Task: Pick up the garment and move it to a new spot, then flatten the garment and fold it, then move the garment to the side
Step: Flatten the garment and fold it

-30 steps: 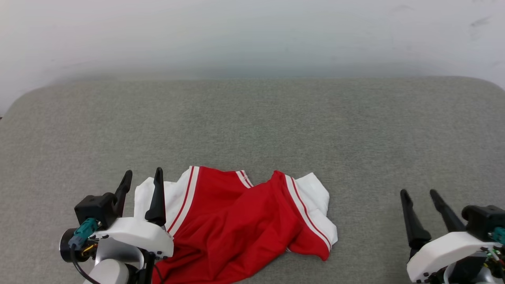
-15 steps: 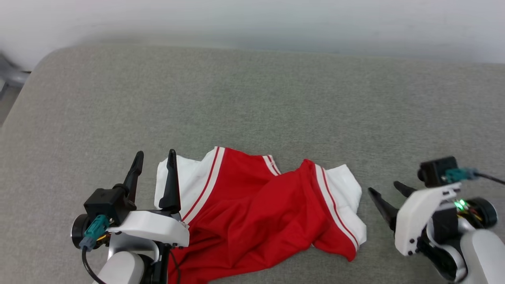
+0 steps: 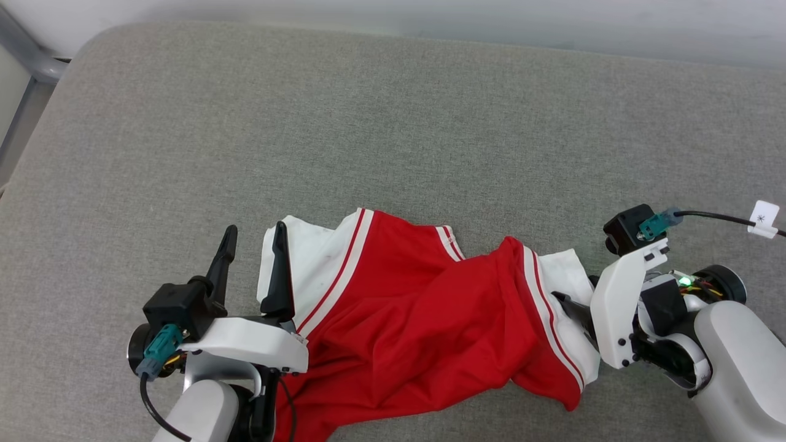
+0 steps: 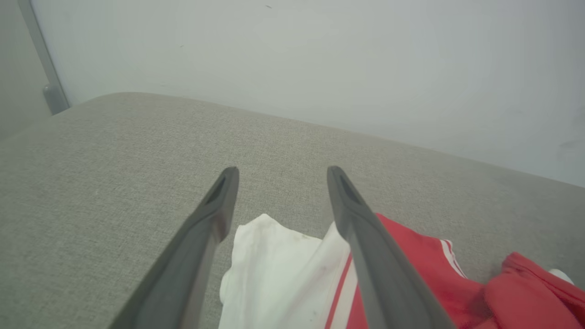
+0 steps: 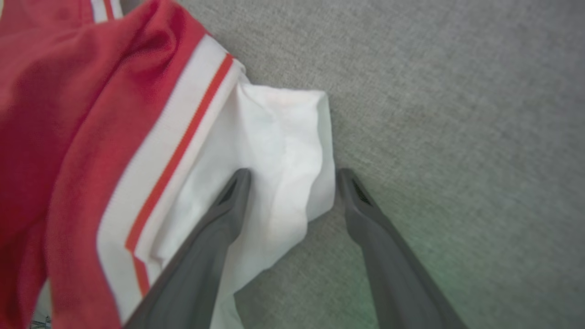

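head view: right gripper [image 5: 293,176], jaws apart, has come in over the garment's [image 3: 417,319] sleeve [image 5: 283,128]
left gripper [image 3: 255,227]: jaws apart too, empty; pickup looks imminent

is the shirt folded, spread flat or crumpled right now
Crumpled. The garment lies in a loose heap on the grey surface: its red body bunches into ridges, white sleeves sticking out unevenly.
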Tool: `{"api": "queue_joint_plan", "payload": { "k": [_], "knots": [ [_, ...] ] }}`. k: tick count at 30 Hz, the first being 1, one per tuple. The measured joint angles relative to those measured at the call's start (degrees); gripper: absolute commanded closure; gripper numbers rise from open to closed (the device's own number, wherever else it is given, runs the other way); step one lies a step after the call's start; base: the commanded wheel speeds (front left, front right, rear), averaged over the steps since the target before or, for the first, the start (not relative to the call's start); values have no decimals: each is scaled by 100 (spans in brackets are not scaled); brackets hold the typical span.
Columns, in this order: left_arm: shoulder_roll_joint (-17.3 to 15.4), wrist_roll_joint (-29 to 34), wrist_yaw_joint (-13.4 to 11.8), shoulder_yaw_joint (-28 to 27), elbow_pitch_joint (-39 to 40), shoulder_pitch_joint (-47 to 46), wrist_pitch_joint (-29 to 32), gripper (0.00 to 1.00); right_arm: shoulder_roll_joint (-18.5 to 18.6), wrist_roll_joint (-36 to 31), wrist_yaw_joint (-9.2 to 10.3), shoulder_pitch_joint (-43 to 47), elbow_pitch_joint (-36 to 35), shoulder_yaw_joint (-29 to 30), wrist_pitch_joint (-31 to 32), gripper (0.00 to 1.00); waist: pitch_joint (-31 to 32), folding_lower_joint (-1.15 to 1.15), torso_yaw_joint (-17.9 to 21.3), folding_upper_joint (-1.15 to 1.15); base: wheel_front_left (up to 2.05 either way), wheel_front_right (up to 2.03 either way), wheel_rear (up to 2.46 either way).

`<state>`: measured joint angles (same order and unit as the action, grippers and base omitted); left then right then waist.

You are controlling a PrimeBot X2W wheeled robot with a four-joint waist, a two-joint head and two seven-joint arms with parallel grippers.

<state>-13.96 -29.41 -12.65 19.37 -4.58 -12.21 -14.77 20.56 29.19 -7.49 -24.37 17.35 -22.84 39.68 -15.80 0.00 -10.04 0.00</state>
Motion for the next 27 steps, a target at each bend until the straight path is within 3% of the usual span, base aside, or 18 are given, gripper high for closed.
{"api": "queue_joint_plan", "payload": {
  "k": [1,2,3,4,10,17,22,27],
  "knots": [
    [10,1,3,-9,-16,-5,-3,0,15,56,0,-44,57,-47,94,0,-8,0,-13,0,0,0,0],
    [15,1,4,-24,-36,-5,-3,0,33,94,0,-67,94,-83,126,9,-10,0,-21,0,0,0,0],
    [20,1,5,-36,-53,-5,-4,0,33,169,1,-94,134,-115,156,66,-4,0,-22,0,0,0,0],
    [25,1,8,-57,-67,-5,-5,0,37,250,10,-110,158,-152,180,100,6,0,-21,0,0,0,0],
    [-31,-9,54,-158,-170,31,-11,0,23,336,-7,-96,236,-140,-303,100,114,0,91,0,0,0,0],
    [-314,-198,125,-274,-243,30,414,0,-38,170,-3,154,290,681,-1049,100,344,0,310,0,0,0,0],
    [-738,-508,305,-389,-301,-176,1229,0,-112,57,-3,479,122,1200,-1193,100,469,-1,480,0,0,0,0],
    [-1215,-834,566,-277,-481,-561,2621,0,-289,-137,-3,685,-183,1450,-1191,100,471,-1,665,0,0,0,0]
  ]
}}
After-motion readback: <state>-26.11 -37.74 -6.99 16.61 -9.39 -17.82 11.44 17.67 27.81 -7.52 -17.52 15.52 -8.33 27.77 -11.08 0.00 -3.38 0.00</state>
